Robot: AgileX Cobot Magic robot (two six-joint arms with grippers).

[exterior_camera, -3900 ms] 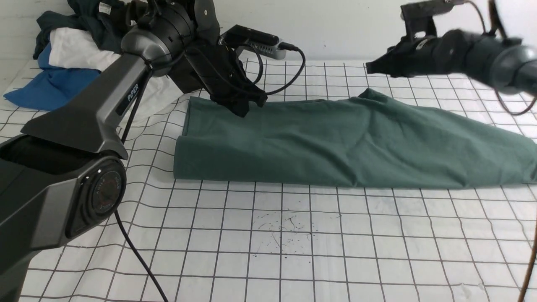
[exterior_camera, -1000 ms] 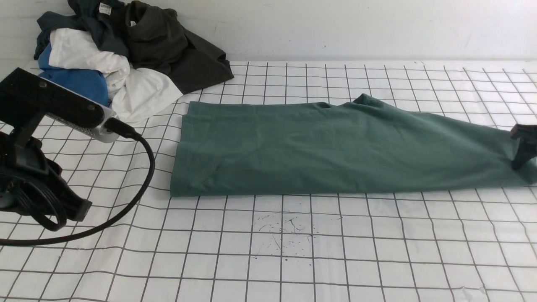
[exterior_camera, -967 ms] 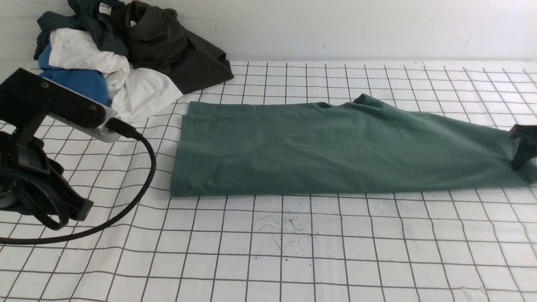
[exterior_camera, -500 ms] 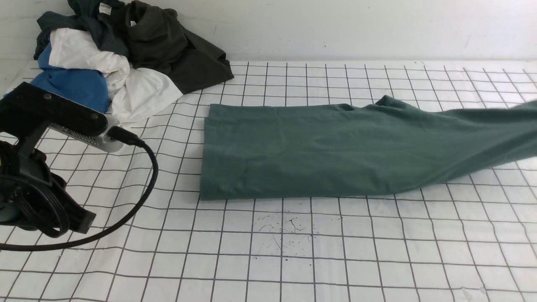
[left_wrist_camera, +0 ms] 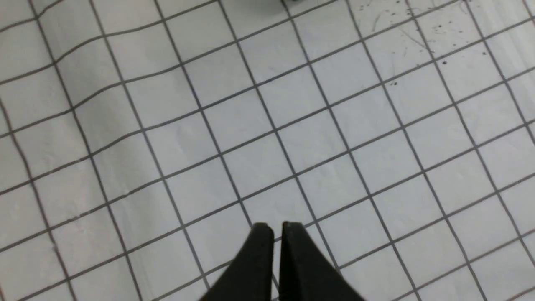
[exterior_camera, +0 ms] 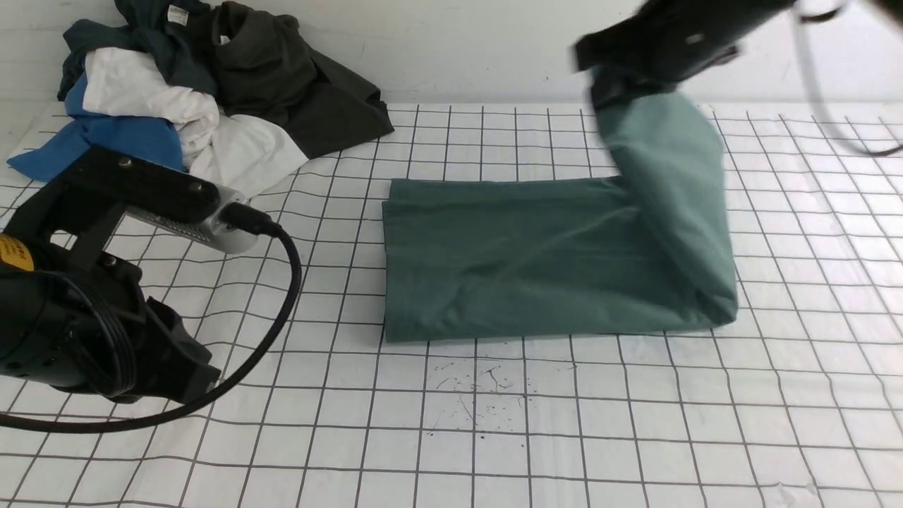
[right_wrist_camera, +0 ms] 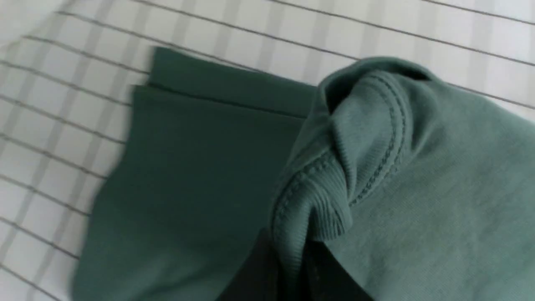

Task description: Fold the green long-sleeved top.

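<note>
Green top, half-lifted
The right end effector (exterior_camera: 612, 86) pinched the green long-sleeved top (exterior_camera: 536, 261) by its ribbed collar (right_wrist_camera: 334, 184); the left end effector (left_wrist_camera: 271, 228) stayed pressed together, empty, above the table (exterior_camera: 635, 423).

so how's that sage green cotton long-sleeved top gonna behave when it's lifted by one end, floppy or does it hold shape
Probably very floppy: the sage green cotton long-sleeved top drapes limply from the right gripper, which is shut on its ribbed collar. It seems light, since one pinch lifts that end. It likely slides easily on the gridded table cover.
</note>
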